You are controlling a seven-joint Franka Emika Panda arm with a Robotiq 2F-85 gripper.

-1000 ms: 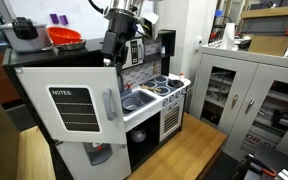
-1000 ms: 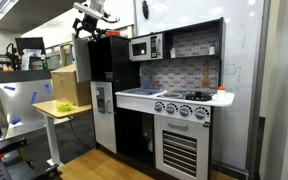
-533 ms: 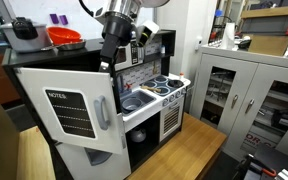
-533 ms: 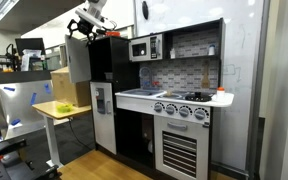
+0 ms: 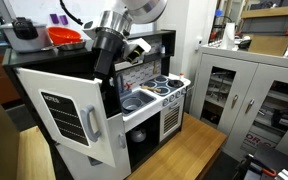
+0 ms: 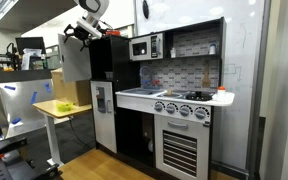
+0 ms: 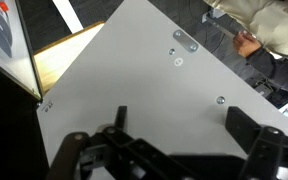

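We are holding our end effector (image 5: pixel 104 62) up at the top edge of the white cupboard door (image 5: pixel 69 110) on the play kitchen (image 6: pixel 169 100). Its jaws are standing spread wide and are gripping nothing. In the wrist view the two dark fingers (image 7: pixel 72 155) are reaching in from the bottom of the frame, well apart from each other. The plain white inner face of the door (image 7: pixel 144 70) is filling the space beyond them. We cannot tell whether a finger is actually touching the panel.

The door is standing swung out from the upper part of the tall cabinet side of the kitchen. In an exterior view its outer face is turning towards the camera, showing a black notes panel (image 5: pixel 56 115) and a pale handle (image 5: pixel 91 125) near its free edge. In an exterior view we are seeing the same door (image 6: pixel 74 62) as a grey slab hanging out beside the dark cabinet, with the end effector (image 6: pixel 76 31) just above it.

Beside the door, the toy microwave (image 6: pixel 144 47) is sitting over the sink (image 5: pixel 136 100) and the burners (image 6: pixel 189 97), and the oven (image 6: pixel 181 150) is sitting below them. An orange bowl (image 5: pixel 64 37) is resting on top of the kitchen, near our arm. A wooden bench (image 6: pixel 69 110) is standing to the side of the kitchen.
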